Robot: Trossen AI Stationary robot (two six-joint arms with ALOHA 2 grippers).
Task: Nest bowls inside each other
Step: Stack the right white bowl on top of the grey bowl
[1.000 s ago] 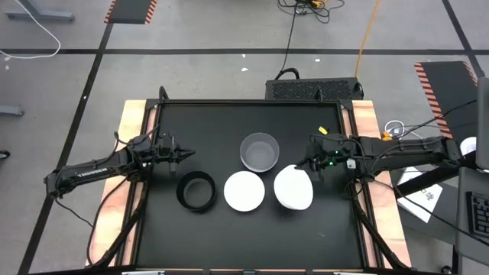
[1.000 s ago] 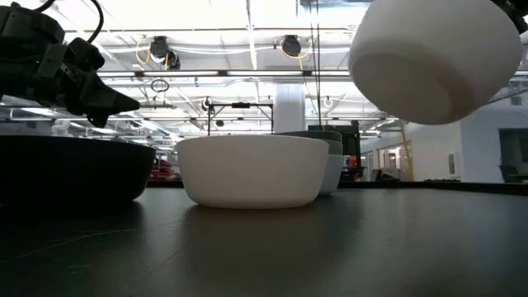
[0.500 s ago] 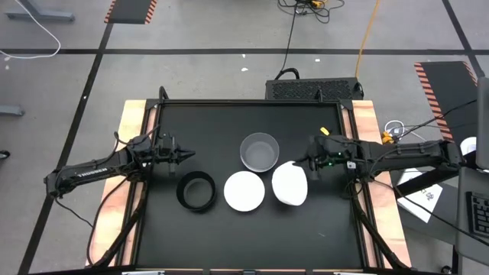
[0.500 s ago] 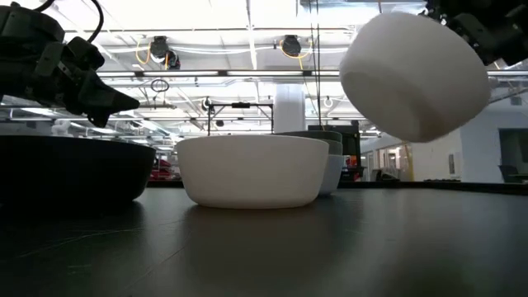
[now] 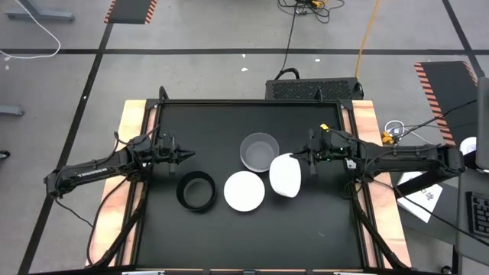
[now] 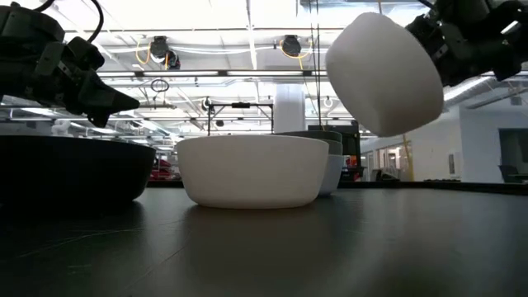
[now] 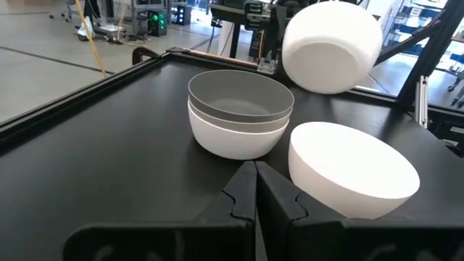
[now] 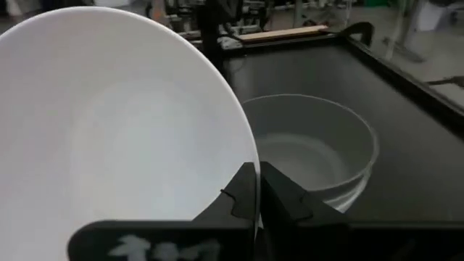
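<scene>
White bowl (image 5: 285, 175) is up in the air on the right side of the tabletop (image 5: 221, 122), tilted hard onto its edge, rim pinched in the right claw (image 5: 304, 161), whose fingers are clamped together on the bowl wall. In the low view its base points down and to the left, well clear of the surface.

Stack so far: grey bowl (image 5: 259, 151) at the far centre already sits inside another white bowl (image 7: 235, 141); the left wrist view shows the grey rim riding just above the white one. Counted as one nesting done.

Still loose on the tabletop: one white bowl (image 5: 244, 191) at near centre, upright and empty, and a black bowl (image 5: 195, 191) to its left, just beside it but not touching. Only these five bowls can be made out; any further bowl is not visible.

Left claw (image 5: 186, 155) hangs above the left part of the tabletop, far of the black bowl, fingers shut together on nothing. Waiting arm.

Judgement: task is roughly a third along. The carried bowl hangs between the grey stack and the loose white bowl, close to both; which one it is bound for cannot be told. It needs levelling before it will seat. After that, the remaining singles and the black bowl are left to combine into one stack.
</scene>
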